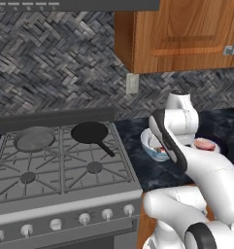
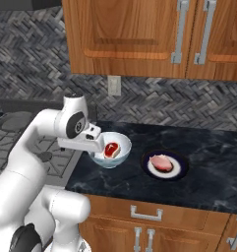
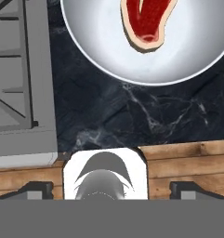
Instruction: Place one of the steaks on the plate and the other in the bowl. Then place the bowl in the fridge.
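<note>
Two steaks: both already sorted, one per dish.
Steak one: red, fat-rimmed, lying inside the bowl; seen from above at in the hand view, off-centre toward the rim.
Steak two: paler, resting flat on the plate, well inside its edge.
Bowl position: on the dark marble counter, just right of the stove, near the counter's front edge; also visible at, partly behind the arm.
Plate position: just beside the bowl, to its right, not touching.
Gripper: fingers spread wide, nothing between them, poised above the counter's front edge, short of the bowl.
Stage, judged: sorting done; bowl pickup and carry to the fridge remaining.
Risk, rim grasp: thin curved wall, likely to slip or tip under a shallow pinch, spilling the steak.
Risk, approach: descent too close to the rim apt to nudge the bowl toward the plate or stove.
Risk, carry: tilted hand during travel, steak sliding out.
Risk, counter edge: bowl near the front, a push outward enough to drop it.
</note>
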You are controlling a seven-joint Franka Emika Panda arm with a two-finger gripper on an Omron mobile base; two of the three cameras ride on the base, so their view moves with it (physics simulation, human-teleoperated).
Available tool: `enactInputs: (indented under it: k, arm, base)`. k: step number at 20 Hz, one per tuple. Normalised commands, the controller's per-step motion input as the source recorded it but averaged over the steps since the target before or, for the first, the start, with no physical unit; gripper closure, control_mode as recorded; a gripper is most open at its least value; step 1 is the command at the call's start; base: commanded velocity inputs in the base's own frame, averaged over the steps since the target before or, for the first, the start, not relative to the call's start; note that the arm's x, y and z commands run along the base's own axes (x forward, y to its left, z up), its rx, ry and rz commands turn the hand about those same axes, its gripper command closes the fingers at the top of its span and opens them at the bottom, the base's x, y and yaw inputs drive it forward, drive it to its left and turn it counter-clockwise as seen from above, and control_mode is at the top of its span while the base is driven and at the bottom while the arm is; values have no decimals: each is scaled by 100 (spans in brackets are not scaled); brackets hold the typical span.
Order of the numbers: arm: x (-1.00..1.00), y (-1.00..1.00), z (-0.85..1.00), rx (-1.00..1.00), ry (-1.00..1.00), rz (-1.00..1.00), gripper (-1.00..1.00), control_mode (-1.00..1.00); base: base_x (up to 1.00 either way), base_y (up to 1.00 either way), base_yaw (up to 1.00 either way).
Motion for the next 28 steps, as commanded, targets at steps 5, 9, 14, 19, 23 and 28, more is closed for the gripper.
enactInputs:
  k: [5, 9, 14, 19, 23, 28]
  arm:
    - [-9, 1, 0, 0, 0, 0, -100, 100]
    - [0, 0, 0, 0, 0, 0, -100, 100]
    - [0, 0, 0, 0, 0, 0, -100, 100]
    - [0, 0, 0, 0, 0, 0, -100, 100]
    - [0, 0, 0, 0, 0, 0, -100, 100]
    - [0, 0, 0, 0, 0, 0, -100, 100]
  base:
    - [-8, 0, 0]
    - [-58, 9, 8]
    - [-44, 33, 21]
    - [-22, 31, 31]
    - [-21, 68, 57]
    - [-5, 83, 81]
